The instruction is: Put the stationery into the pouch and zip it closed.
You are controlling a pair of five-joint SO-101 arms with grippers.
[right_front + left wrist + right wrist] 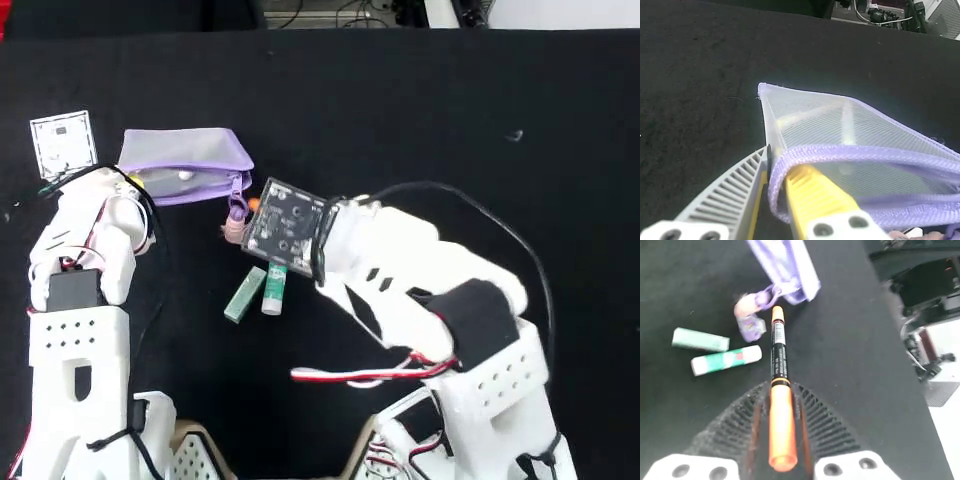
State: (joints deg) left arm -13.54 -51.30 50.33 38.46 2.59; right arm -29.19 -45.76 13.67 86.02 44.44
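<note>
High view: purple pouch [185, 160] lies on the black table [450, 120], far left, beside a white card [62, 140]. Left gripper [138, 184] is at the pouch's left front corner. Right arm [400, 270] has its wrist just beside the pouch's zipper end, where the pull charm [236, 226] hangs. A green eraser [245, 293] and a glue stick [274, 288] lie side by side on the table, near the charm and apart from the pouch.

Left wrist view: left gripper clamped on the pouch rim, yellow finger [815, 200] inside the opening, grey finger [732, 195] outside. Mesh wall shows faint pale shapes inside; can't tell what they are.

Right wrist view: right gripper [778, 390] closed on an orange marker [777, 355], tip pointing at the pouch's zipper end and just short of it. Charm sits just beside the tip; eraser and glue stick off to one side.
</note>
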